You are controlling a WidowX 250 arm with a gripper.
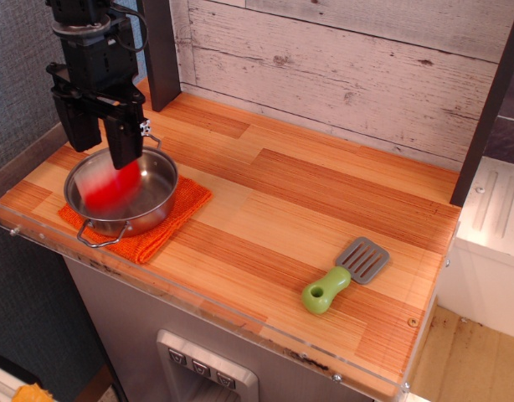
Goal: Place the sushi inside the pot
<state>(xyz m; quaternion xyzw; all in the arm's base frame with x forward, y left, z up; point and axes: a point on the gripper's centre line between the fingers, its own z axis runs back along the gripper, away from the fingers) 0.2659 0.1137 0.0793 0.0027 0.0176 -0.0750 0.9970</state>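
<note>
The shiny steel pot (161,194) with wire loop handles sits on the orange cloth at the counter's left end. The sushi (110,186) shows as a red motion-blurred streak inside the pot's opening, below the gripper and free of it. My black gripper (102,142) hangs just above the pot's far-left rim. Its two fingers stand apart and hold nothing.
An orange knitted cloth (152,239) lies under the pot. A grey spatula with a green handle (342,275) lies at the front right of the wooden counter (307,201). A plank wall runs along the back. A dark post (161,50) stands behind the gripper.
</note>
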